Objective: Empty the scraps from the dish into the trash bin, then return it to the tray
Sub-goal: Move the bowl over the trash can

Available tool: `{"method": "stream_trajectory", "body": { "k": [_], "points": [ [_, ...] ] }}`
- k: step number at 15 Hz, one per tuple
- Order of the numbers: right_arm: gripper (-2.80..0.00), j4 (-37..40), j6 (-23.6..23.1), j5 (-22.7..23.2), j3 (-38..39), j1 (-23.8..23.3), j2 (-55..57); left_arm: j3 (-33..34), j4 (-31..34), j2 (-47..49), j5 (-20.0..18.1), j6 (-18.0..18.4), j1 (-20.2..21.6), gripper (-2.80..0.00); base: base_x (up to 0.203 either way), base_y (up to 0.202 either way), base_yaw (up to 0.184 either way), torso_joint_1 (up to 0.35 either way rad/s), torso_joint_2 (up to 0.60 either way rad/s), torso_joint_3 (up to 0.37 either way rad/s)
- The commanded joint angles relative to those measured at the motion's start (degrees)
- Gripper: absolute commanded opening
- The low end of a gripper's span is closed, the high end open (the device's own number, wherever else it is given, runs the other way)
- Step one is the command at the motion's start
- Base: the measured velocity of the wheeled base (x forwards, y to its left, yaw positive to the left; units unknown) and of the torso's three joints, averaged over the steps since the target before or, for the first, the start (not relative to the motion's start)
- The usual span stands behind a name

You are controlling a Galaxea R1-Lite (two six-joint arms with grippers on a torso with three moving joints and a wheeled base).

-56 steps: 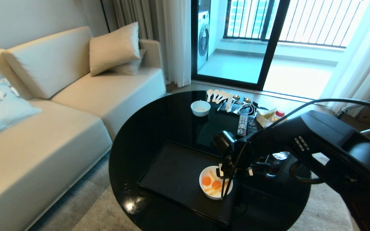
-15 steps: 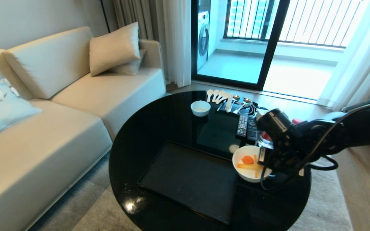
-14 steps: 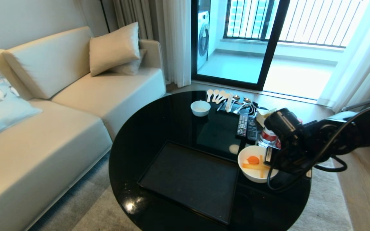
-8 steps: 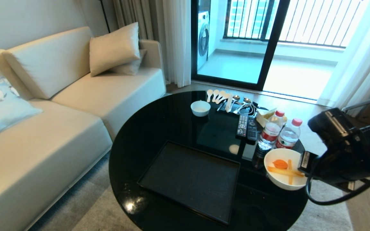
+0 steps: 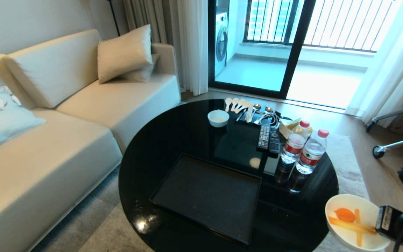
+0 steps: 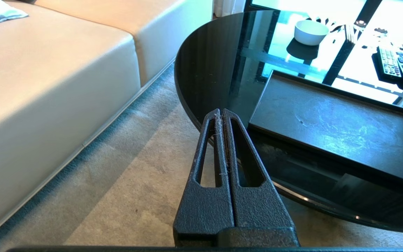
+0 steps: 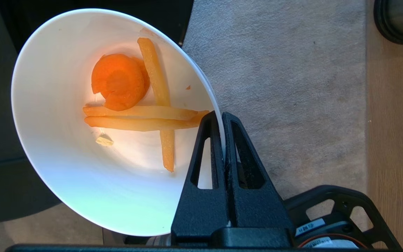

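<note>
Though partly cropped, right gripper [image 7: 221, 117] clamping dish [image 7: 65, 175] rim.

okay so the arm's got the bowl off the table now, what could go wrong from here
1. The right gripper pinches only the thin rim of the bowl, its jaws shut on one edge, so the bowl could pivot or slip out.
2. The scraps lie loose over carpet, with the bin off to the side; a tilt too soon would drop them on the floor.
3. The bowl hangs beside the table edge and might clip it.
</note>
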Motion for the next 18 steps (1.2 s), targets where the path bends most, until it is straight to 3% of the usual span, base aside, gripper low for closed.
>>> {"method": "stream_trajectory", "body": {
  "k": [1,3,7,18],
  "points": [
    [-2.8,0.4,0.1,0.7,3.7,-0.1,-7.3,0.0,0.0,0.0,0.0,-0.1,0.0,-2.8,0.0,0.0,0.0,0.0,0.0,0.0],
    [-2.8,0.7,-2.8,3.2,5.2,0.0,-10.3,0.0,0.0,0.0,0.0,-0.1,0.0,-2.8,0.0,0.0,0.0,0.0,0.0,0.0],
    [-2.8,0.6,-7.5,3.6,6.1,0.0,-11.7,0.0,0.0,0.0,0.0,-0.1,0.0,-2.8,0.0,0.0,0.0,0.0,0.0,0.0],
    [-2.8,1.2,-9.7,3.5,6.2,0.0,-13.8,0.0,0.0,0.0,0.0,-0.1,0.0,-2.8,0.0,0.0,0.0,0.0,0.0,0.0]
  ]
}}
